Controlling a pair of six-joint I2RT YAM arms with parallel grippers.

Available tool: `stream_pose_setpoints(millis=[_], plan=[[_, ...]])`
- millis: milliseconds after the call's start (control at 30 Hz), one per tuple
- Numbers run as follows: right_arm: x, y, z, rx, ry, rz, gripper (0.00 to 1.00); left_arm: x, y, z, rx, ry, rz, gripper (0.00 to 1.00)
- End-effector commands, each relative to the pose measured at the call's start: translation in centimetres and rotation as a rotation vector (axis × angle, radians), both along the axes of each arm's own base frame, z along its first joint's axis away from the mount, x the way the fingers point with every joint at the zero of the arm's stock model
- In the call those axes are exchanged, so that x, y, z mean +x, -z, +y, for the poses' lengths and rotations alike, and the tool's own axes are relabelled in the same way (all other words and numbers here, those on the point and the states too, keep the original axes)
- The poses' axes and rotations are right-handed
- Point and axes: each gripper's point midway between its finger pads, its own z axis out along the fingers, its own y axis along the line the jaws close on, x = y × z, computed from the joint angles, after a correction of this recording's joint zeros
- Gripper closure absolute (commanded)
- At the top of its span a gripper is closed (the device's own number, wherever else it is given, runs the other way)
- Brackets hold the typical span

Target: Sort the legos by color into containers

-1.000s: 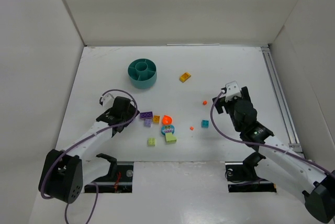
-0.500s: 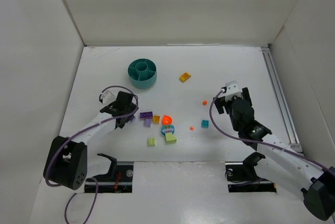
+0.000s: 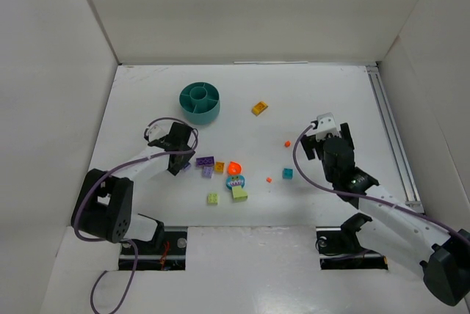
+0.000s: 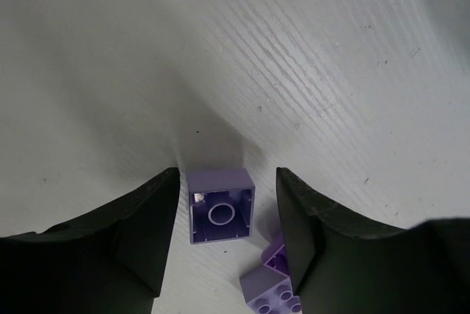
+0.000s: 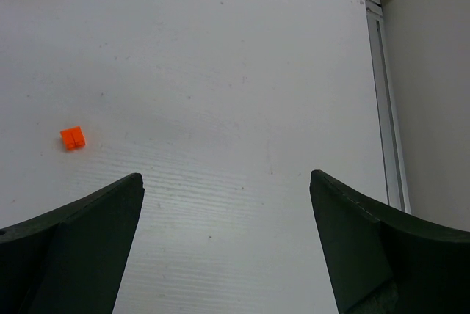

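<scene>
The left pincer (image 4: 228,172) straddles a purple brick (image 4: 220,205) with jaws apart, and the right pincer (image 5: 226,174) gapes empty.

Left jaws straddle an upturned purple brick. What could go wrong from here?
1. A second purple brick lies right beside one jaw of the left gripper; closing may nudge or catch it.
2. The hollow-side-up purple brick sits slightly skewed between the open jaws, so it may twist out.

Top view: bright, even diffuse light, faint soft shadows, sharp. Left wrist: dimmer, fingers (image 4: 110,248) throw a dark shadow on the table (image 4: 330,50) between them. Right wrist: bright, table sharp, fingers (image 5: 66,255) dark, soft-edged
</scene>
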Motion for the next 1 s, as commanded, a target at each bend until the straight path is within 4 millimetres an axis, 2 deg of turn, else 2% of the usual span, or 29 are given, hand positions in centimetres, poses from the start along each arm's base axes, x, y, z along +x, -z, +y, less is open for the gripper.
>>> stream_pose_setpoints(millis=[0,133,333,400,433,500,533,600,733,800,833,867,900,967], plan=[[0.6,-1.9,-0.3,0.047,0.038,-0.053,0.01,-0.3,-0.2,-0.3,-0.003,0.005,0.025,0.5],[0.5,-1.7,-0.6,0.05,0.049,-0.046,0.01,-0.6,-0.1,-0.2,0.002,0.013,0.029,0.63],[0.4,-1.6,-0.8,0.043,0.058,-0.04,0.01,-0.8,-0.5,-0.2,0.004,0.043,0.026,0.7],[0.4,-1.6,-0.8,0.043,0.058,-0.039,0.01,-0.2,-1.7,-0.4,0.004,0.067,-0.01,0.73],[0.4,-1.8,-0.8,0.048,0.058,-0.047,0.01,0.9,-3.5,-0.5,0.003,0.071,-0.068,0.73],[0.4,-1.8,-0.8,0.048,0.058,-0.047,0.01,2.1,-5.6,-0.3,0.025,0.079,-0.14,0.73],[0.4,-1.8,-0.8,0.048,0.058,-0.047,0.01,3.3,-7.9,-0.4,0.032,0.096,-0.215,0.73],[0.4,-1.8,-0.8,0.048,0.058,-0.047,0.01,4.7,-10.4,-0.2,0.043,0.085,-0.302,0.73],[0.5,-1.6,-1.1,0.033,0.065,-0.039,0.01,8.8,-17.3,0.0,0.106,0.076,-0.499,0.73],[0.5,-1.6,-1.1,0.033,0.065,-0.039,0.01,10.2,-18.8,1.0,0.135,0.045,-0.524,0.73],[0.5,-1.6,-1.2,0.022,0.062,-0.038,0.01,11.1,-18.5,1.0,0.161,0.056,-0.506,0.73],[0.5,-1.6,-1.3,0.02,0.071,-0.04,0.01,11.6,-19.8,1.3,0.163,0.048,-0.531,0.73],[0.5,-1.6,-1.3,0.02,0.071,-0.04,0.01,12.9,-20.4,0.9,0.169,0.054,-0.534,0.73],[0.5,-1.7,-1.5,0.007,0.077,-0.04,0.01,14.3,-20.7,1.0,0.17,0.071,-0.526,0.73]])
